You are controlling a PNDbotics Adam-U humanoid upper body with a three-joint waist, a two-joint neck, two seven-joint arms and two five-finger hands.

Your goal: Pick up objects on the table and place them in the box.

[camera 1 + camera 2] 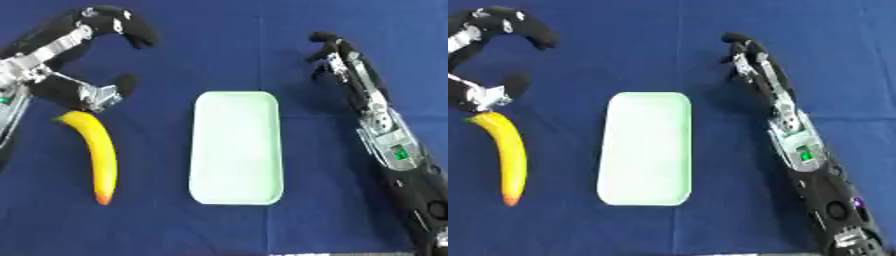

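Observation:
A yellow banana [98, 152] lies lengthwise on the blue cloth at the left, its stem end up. My left hand [61, 65] hovers over that stem end, open, with fingers arched above and the thumb near the stem. The pale green tray [236, 147], a shallow rounded box, sits in the middle with nothing in it. My right hand [337, 57] hovers over the cloth to the tray's upper right, fingers bent and pointing left, holding nothing.
A blue cloth [227, 45] covers the whole table. My right forearm [398, 160] runs down the right side to the lower corner. A pale table edge shows at the very bottom.

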